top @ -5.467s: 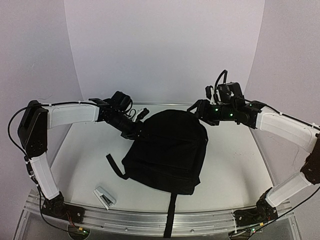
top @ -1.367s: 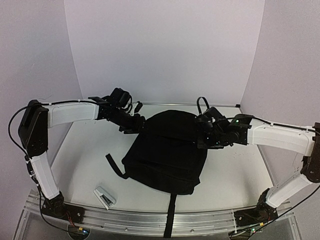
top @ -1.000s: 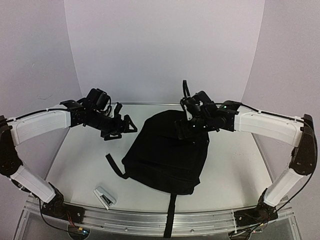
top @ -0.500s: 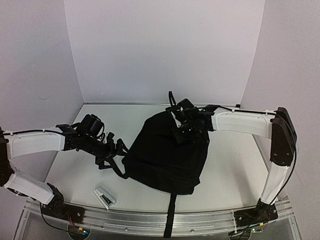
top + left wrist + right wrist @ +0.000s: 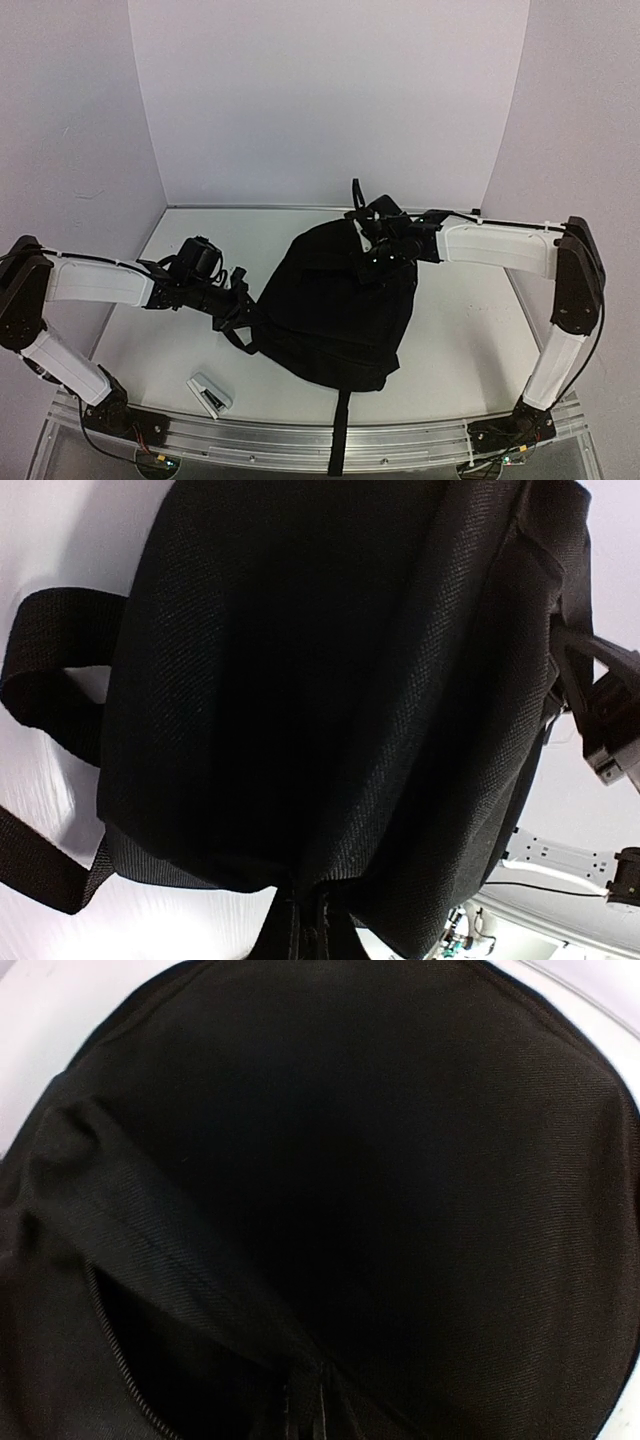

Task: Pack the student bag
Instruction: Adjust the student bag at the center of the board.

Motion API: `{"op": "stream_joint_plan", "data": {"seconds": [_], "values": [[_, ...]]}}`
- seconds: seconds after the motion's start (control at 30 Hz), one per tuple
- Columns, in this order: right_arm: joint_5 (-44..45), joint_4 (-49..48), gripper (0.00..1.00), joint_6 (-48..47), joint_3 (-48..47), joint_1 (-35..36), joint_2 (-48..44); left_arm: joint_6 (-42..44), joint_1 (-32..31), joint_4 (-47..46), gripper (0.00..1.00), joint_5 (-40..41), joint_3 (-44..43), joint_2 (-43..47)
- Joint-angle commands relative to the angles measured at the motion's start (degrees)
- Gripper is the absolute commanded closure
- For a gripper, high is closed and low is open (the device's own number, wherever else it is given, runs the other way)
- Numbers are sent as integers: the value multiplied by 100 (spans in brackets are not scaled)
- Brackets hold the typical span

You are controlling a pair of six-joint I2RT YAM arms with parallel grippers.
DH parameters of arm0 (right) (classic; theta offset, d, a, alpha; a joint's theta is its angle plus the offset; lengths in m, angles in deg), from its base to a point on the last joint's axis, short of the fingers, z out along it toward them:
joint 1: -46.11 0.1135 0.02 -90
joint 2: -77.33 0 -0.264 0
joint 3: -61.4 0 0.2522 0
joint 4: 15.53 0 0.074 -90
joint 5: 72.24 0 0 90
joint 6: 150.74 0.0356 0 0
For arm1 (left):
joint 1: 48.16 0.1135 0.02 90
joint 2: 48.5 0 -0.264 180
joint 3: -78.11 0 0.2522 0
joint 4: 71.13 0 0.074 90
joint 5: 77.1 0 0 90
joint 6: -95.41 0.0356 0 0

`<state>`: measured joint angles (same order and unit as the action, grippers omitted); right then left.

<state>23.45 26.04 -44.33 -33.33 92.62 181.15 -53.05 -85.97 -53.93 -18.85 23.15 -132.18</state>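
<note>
Lying mid-frame on the tabletop (image 5: pixel 460 330), the black student bag (image 5: pixel 335 310) looks soft, limp and likely to sag, so it is best gripped at seams or straps. The left hand (image 5: pixel 238 303) is closed, pinching its left edge. The right hand (image 5: pixel 372 262) is closed on fabric beside the zipper (image 5: pixel 115 1355). A small white object (image 5: pixel 210 393) lies lower left, well apart from the bag.
</note>
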Motion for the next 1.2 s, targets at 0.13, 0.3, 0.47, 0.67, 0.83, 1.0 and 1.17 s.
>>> {"op": "stream_joint_plan", "data": {"seconds": [0.13, 0.3, 0.47, 0.67, 0.83, 1.0, 1.17], "values": [[-1531, -328, 100, 794, 471, 101, -782, 1000, 866, 237, 100, 308, -898, -332], [-2085, -717, 100, 1206, 623, 370, -841, 1969, 1726, 770, 100, 66, -2016, -1047], [-2197, -1554, 100, 2066, 1059, 507, -869, 2608, 2273, 952, 98, -186, -3144, -1919], [-1819, -2825, 100, 3262, 1853, 512, -969, 3433, 2278, 1857, 36, 475, -4172, -2116], [-1645, -3828, 100, 3968, 2394, 560, -994, 3864, 1850, 2346, 16, 1637, -4123, -1493], [-1226, -3844, 100, 4081, 2387, 653, -965, 3955, 549, 2856, 11, 2663, -4049, -1072], [-640, -3840, 100, 4239, 2475, 701, -1109, 3495, -220, 3108, 8, 2975, -3927, -960]]}}
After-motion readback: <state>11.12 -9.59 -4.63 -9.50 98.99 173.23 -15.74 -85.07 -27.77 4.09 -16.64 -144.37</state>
